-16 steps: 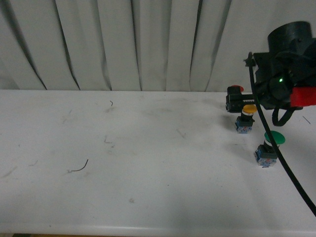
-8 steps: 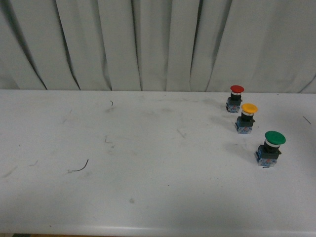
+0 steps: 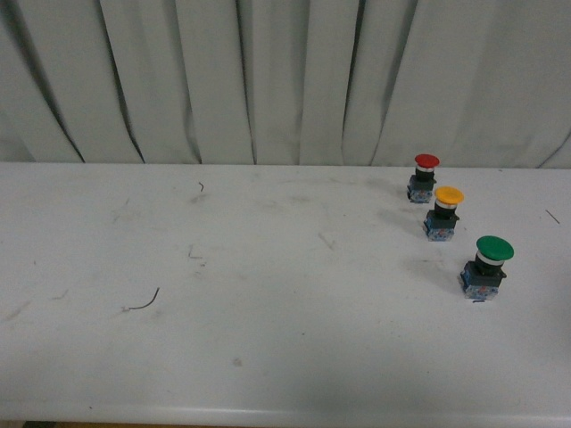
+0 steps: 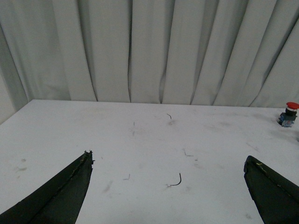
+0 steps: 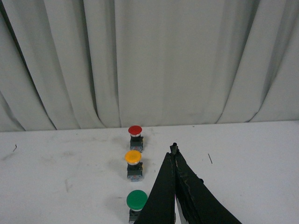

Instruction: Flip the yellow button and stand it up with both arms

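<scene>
The yellow button (image 3: 443,212) stands upright on its blue-grey base at the right of the white table (image 3: 268,294), cap up, between a red-capped switch (image 3: 423,177) and a green-capped switch (image 3: 486,266). It also shows in the right wrist view (image 5: 133,164). Neither arm shows in the front view. My right gripper (image 5: 174,148) is shut and empty, raised beside the row of switches. My left gripper (image 4: 168,161) is open and empty raised off the table's near side at the left, far from the yellow button.
The red switch (image 5: 135,136) and green switch (image 5: 136,204) stand in line with the yellow one. The red switch also shows at the edge of the left wrist view (image 4: 288,113). A thin curved wire scrap (image 3: 143,301) lies on the table. A white curtain (image 3: 268,80) hangs behind.
One second ago the right arm hung over the yellow button at the right of the front view. It has since pulled out of that view, leaving the three switches standing.
</scene>
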Robot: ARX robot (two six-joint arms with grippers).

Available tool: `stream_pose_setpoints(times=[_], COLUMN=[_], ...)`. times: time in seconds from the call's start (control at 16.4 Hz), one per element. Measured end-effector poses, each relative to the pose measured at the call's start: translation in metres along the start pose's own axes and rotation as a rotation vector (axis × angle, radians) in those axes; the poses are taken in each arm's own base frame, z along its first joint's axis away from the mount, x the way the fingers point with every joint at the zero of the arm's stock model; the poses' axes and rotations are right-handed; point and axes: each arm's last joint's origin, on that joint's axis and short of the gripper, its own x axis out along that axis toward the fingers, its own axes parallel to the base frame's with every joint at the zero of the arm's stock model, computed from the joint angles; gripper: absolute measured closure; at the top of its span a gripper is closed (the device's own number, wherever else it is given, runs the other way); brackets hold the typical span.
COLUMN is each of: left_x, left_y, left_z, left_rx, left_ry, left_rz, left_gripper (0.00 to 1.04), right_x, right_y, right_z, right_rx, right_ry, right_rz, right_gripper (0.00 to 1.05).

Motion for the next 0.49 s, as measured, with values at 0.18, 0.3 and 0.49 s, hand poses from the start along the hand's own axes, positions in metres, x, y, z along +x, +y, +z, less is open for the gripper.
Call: stream_pose_setpoints(times=[0.18, 0.3, 0.49], left_x=[0.0, 0.0, 0.0], left_y=[0.0, 0.0, 0.0], left_z=[0.0, 0.0, 0.0], left_rx=[0.0, 0.0, 0.0], left_ry=[0.0, 0.0, 0.0], left_rz=[0.0, 0.0, 0.0], left_gripper=[0.07, 0.07, 0.07], right_x=[-0.022, -0.031, -0.046], right_y=[0.0, 0.0, 0.0], right_z=[-0.02, -0.023, -0.031], right_rx=[0.0, 0.0, 0.0], right_ry=[0.032, 0.017, 0.019], right_rz=[0.0, 0.0, 0.0], right_gripper=[1.03, 1.03, 1.03])
